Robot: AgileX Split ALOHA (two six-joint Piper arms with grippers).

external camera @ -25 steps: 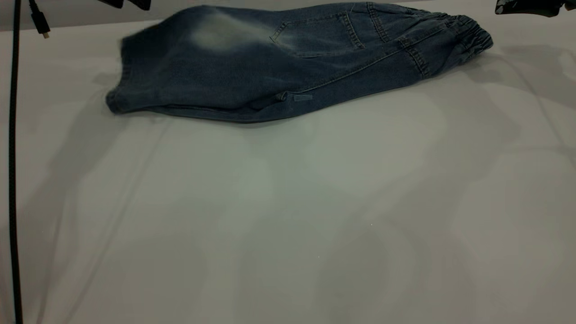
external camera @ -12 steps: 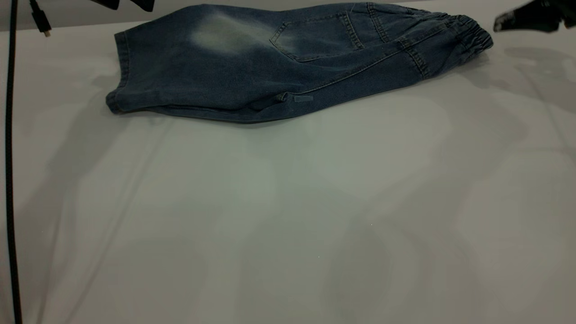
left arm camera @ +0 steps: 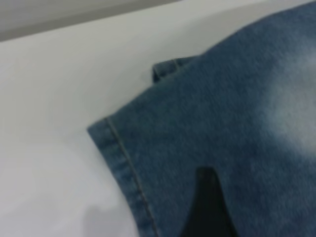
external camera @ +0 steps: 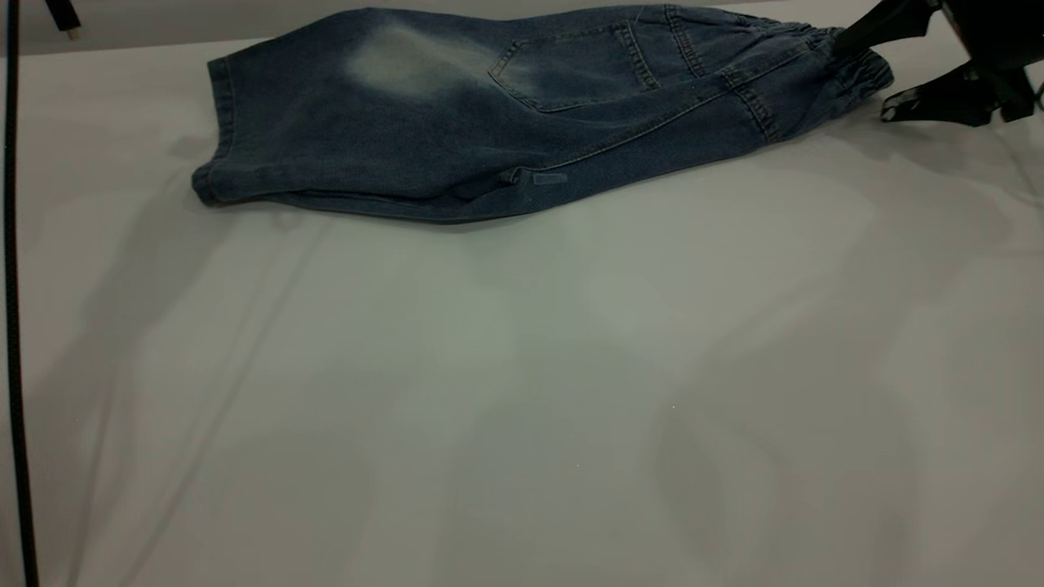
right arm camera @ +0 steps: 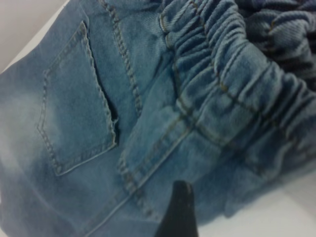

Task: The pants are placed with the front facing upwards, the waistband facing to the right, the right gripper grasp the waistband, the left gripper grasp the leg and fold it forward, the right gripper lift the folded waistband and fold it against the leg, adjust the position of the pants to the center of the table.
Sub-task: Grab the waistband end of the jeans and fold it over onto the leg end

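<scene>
Exterior view: right gripper [external camera: 869,69] spread wide at waistband [external camera: 856,61], body cropped; left gripper's grip unseen.

The exterior view looks down from above the table [external camera: 522,391] at the pants [external camera: 489,114]. Both wrist views hover close above them: left over the leg hem, right over the waistband [right arm camera: 237,79].

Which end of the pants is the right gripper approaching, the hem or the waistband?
The waistband: the gathered, puckered elastic end of the pants. The right gripper sits there with jaws open; the flat stitched hem lies opposite.
</scene>
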